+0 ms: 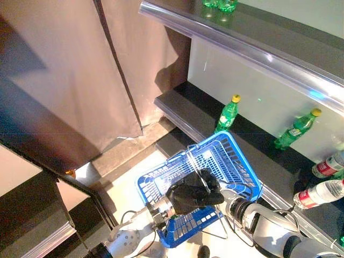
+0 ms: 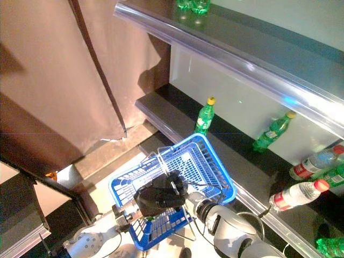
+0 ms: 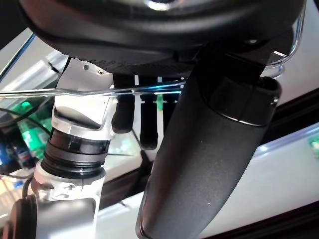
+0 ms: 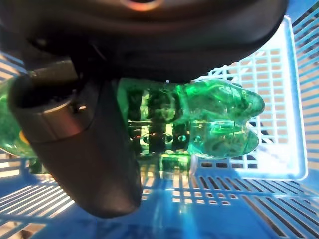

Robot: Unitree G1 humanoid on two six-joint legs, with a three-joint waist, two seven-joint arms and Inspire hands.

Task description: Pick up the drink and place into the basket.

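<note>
A blue plastic basket (image 1: 239,153) hangs in front of the shelves. My left hand (image 1: 180,200) comes from the lower left and is shut on the basket's wire handle (image 3: 94,91), with its thumb (image 3: 209,149) wrapped under the wire. My right hand (image 1: 212,188) reaches in from the lower right, right beside the left one, low over the basket. It is opening around a green drink bottle (image 4: 214,119), which shows only in the right wrist view, above the blue mesh of the basket (image 4: 284,94). In the eye views the hands hide the bottle.
On the dark shelf (image 1: 177,102) behind the basket stands a green bottle (image 1: 228,114); another green bottle (image 1: 295,129) stands farther right. Two clear bottles with red labels (image 1: 318,194) stand at the right edge. A brown curtain (image 1: 80,70) hangs at the left.
</note>
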